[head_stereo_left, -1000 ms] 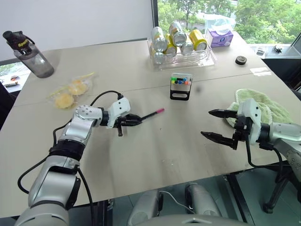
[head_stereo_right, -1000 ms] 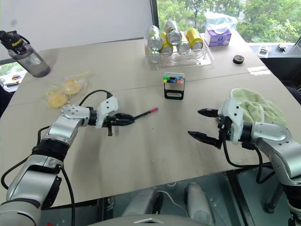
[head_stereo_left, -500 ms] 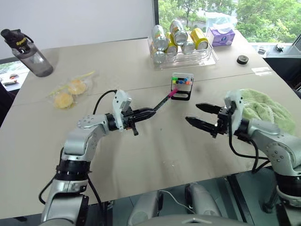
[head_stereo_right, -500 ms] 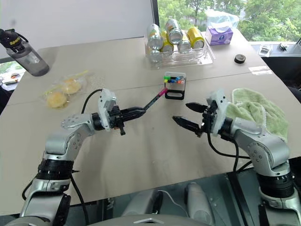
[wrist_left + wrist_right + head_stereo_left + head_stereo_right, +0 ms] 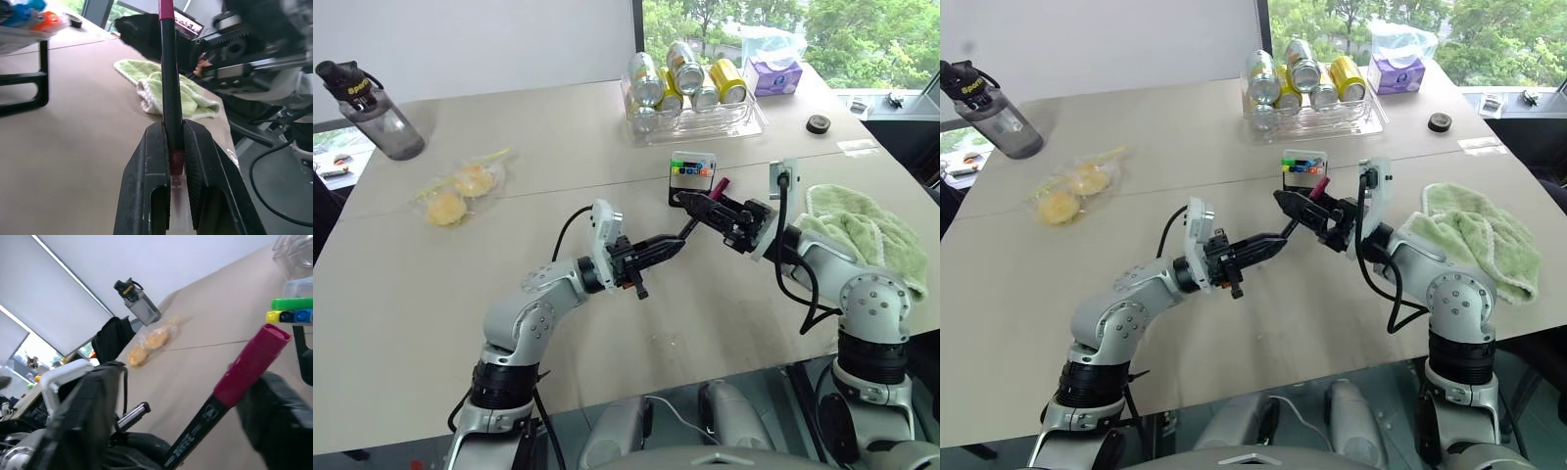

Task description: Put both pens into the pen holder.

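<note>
My left gripper [image 5: 674, 245] is shut on the lower end of a black pen [image 5: 168, 73] with a pink cap [image 5: 719, 185]. The pen slants up to the right, above the table. My right gripper [image 5: 697, 208] reaches in from the right. Its fingers stand apart on either side of the pen [image 5: 230, 387] just below the cap, with a gap showing on one side. The pen holder [image 5: 691, 176], a small black stand with coloured caps in its white top, sits just behind the two grippers. I cannot tell the other pen from those caps.
A clear tray of drink cans [image 5: 690, 88] stands behind the holder, with a purple tissue box [image 5: 771, 73] to its right. A green towel [image 5: 862, 235] lies at the right edge. A bag of yellow items [image 5: 460, 186] and a water bottle [image 5: 372, 113] sit far left.
Both arms have swung in to the middle. My left gripper carried the pen rightward and up. My right gripper came left, rolled, and its fingers narrowed around the pen's capped end.
</note>
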### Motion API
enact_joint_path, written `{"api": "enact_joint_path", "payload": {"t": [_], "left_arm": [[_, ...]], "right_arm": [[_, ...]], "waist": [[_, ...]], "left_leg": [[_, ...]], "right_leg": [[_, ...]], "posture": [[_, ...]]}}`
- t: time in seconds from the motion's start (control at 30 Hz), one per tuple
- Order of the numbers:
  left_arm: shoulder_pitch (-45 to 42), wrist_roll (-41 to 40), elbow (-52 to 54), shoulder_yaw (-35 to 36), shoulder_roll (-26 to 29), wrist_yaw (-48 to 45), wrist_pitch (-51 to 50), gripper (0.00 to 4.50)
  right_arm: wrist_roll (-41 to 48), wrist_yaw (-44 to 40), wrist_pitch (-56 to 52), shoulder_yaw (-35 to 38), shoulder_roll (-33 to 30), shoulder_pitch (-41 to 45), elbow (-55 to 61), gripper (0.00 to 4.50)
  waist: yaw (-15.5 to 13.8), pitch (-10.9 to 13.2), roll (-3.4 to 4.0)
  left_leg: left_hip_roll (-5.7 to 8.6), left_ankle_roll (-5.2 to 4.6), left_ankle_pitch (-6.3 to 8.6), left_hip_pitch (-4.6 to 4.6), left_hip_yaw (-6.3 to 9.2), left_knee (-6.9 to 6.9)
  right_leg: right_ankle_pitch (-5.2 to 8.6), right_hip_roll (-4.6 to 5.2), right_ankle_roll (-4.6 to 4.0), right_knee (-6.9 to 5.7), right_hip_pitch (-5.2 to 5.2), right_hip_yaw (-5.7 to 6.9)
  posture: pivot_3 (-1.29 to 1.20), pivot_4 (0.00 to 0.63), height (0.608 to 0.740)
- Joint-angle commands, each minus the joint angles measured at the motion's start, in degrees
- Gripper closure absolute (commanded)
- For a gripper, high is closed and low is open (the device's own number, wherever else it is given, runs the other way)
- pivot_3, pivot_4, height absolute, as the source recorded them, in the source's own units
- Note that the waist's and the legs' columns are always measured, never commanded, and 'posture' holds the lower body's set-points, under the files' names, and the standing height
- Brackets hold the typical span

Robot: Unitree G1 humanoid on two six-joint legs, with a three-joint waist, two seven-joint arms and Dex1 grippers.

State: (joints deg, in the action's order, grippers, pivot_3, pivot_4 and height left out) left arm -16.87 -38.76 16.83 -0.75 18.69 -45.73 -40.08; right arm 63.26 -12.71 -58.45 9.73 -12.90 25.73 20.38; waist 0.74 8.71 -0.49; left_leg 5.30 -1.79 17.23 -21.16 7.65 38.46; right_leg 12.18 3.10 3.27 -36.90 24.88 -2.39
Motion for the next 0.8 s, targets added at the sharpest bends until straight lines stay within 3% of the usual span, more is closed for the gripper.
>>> {"api": "enact_joint_path", "payload": {"t": [0.03,0.1,0.17,0.33,0.37,0.4,0.47,0.67,0.8], "left_arm": [[0.07,-0.28,1.61,-0.94,-0.63,0.89,0.93,4.5],[0.24,-0.12,1.44,-1.06,-0.7,0.99,1.25,4.5],[0.37,-0.53,1.06,-0.63,-0.81,1.36,1.08,4.5],[0.03,1.17,0.38,-0.75,0.51,2.29,1.65,2.32],[-0.11,1.85,0.16,-0.81,0.67,2.79,2.01,2.21],[-0.27,2.19,0.02,-0.53,1.06,3.14,2.1,1.45],[-0.26,3.3,0.44,-0.08,2.59,3.35,2.54,0.77],[-1.01,6.69,1.79,1.92,7.08,5.55,4.24,0.77],[-2.2,7.51,3.29,3.79,8.73,7.85,4.07,0.77]], "right_arm": [[1.61,-0.02,0.72,-0.39,0.13,1.58,1.2,2.68],[1.49,-0.03,0.93,-0.43,-0.01,1.72,1.07,3.72],[1.35,-0.01,1.27,-0.62,-0.22,1.87,0.95,4.42],[-4.03,-1.86,5.25,-2.81,-1.86,3.64,1.79,4.42],[-5.75,-2.47,6.21,-3.62,-2.51,4.09,2.08,4.42],[-10.76,-4.84,9.51,-6.32,-4.67,5.21,2.74,4.42],[-19.86,-8.47,17.01,-10.72,-7.49,7.79,3.26,4.42],[-41.7,-11.47,43.17,-16.14,-6.93,14.12,-4.79,4.42],[-50.3,-12.99,55.9,-18.68,-5.22,16.43,-11.52,4.42]], "waist": [[0.05,0.0,0.0],[0.12,0.0,0.01],[0.11,0.0,0.01],[0.09,0.0,0.02],[0.1,0.0,0.02],[0.09,0.0,0.02],[0.15,0.01,0.02],[0.25,0.0,0.01],[0.09,0.0,0.0]], "left_leg": [[0.0,0.0,0.0,0.0,-0.01,0.0],[0.0,0.0,0.0,0.01,-0.02,0.0],[-0.01,0.0,0.0,0.03,-0.04,-0.02],[-0.01,0.0,0.0,0.03,-0.05,-0.02],[0.0,0.0,0.0,0.03,-0.06,-0.02],[0.0,0.0,0.0,0.03,-0.07,-0.01],[0.0,0.0,0.0,0.03,-0.07,-0.02],[-0.02,0.02,-0.01,0.02,-0.1,-0.06],[0.01,0.02,-0.01,0.01,-0.09,-0.04]], "right_leg": [[0.0,0.0,0.0,0.0,0.0,-0.01],[0.0,-0.01,0.0,0.0,0.0,-0.02],[0.0,-0.02,0.0,-0.01,0.0,-0.05],[0.0,-0.02,0.0,-0.01,0.0,-0.05],[0.0,-0.02,0.0,-0.01,0.0,-0.05],[0.0,-0.02,0.0,-0.01,0.0,-0.06],[0.0,-0.03,0.0,-0.01,0.03,-0.05],[0.0,-0.07,0.0,-0.05,0.1,-0.09],[0.0,-0.03,0.0,0.02,0.06,-0.07]], "posture": [[0.0,0.15,0.739],[0.0,0.15,0.739],[0.0,0.15,0.739],[0.0,0.15,0.739],[0.0,0.15,0.739],[0.0,0.15,0.739],[0.0,0.15,0.739],[0.0,0.15,0.739],[0.0,0.15,0.739]]}}
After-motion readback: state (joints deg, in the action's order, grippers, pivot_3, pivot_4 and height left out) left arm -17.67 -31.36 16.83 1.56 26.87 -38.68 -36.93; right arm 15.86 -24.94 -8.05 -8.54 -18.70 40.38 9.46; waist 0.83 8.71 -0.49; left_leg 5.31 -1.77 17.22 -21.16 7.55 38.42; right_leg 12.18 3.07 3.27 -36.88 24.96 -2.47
